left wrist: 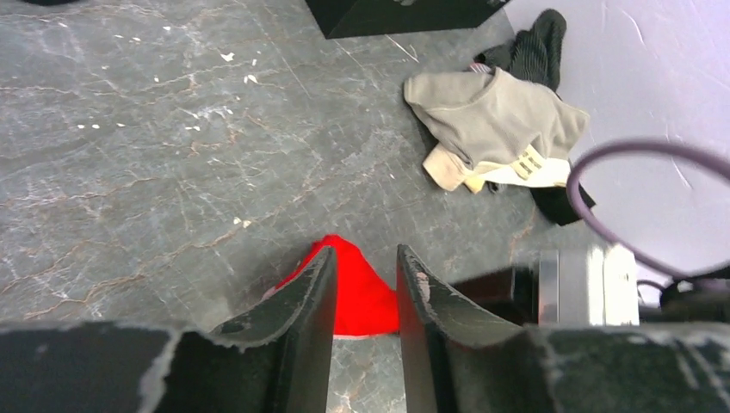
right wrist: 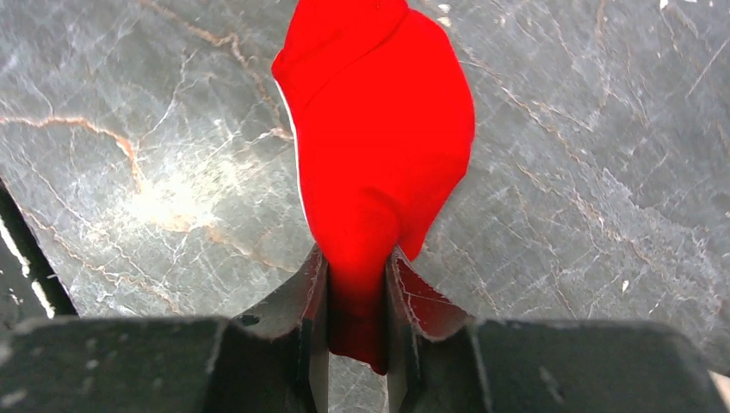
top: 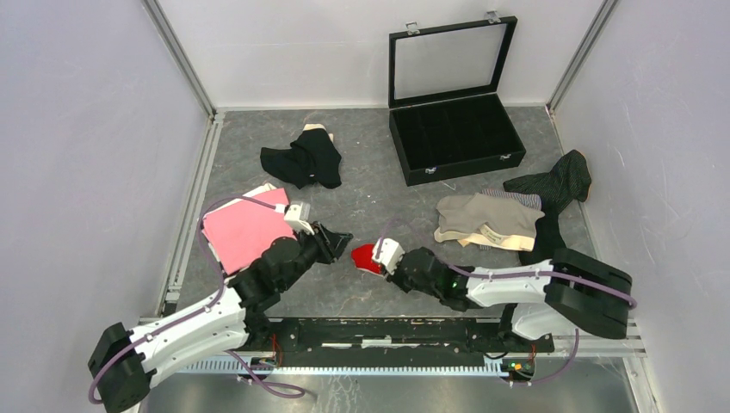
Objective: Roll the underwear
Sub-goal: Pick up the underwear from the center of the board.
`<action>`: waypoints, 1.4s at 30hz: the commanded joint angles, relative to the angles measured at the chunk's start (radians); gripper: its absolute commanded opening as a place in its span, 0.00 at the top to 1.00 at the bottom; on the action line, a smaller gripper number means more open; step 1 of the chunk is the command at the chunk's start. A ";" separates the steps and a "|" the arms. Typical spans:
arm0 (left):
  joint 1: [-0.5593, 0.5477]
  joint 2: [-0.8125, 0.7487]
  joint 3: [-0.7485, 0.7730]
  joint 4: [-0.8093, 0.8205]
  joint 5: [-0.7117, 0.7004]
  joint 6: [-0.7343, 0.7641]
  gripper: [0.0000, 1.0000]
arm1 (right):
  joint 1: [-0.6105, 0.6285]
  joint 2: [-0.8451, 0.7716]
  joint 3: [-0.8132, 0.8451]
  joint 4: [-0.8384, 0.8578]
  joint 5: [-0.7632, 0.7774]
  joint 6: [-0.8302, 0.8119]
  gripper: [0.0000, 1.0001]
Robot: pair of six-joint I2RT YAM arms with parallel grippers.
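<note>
Grey marbled table (top: pixel 361 206) as the base: press the cloth flat against it while rolling, no lifting. Red underwear (top: pixel 365 256) at the near middle, between both arms, bunched and probably only partly rolled. Right pincer (right wrist: pixel 355 258) clamped on its near end, cloth pinched between both fingers. Left pincer (left wrist: pixel 366 258) part open, gripping nothing, red cloth just beyond the tips; contact hard to tell. Pinch the free edge with the left, then tuck toward the right in 1 tight turn.
</note>
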 commanded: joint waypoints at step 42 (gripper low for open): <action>0.004 0.174 0.184 0.103 0.107 -0.626 0.05 | 0.027 -0.250 0.202 -0.175 0.397 0.051 1.00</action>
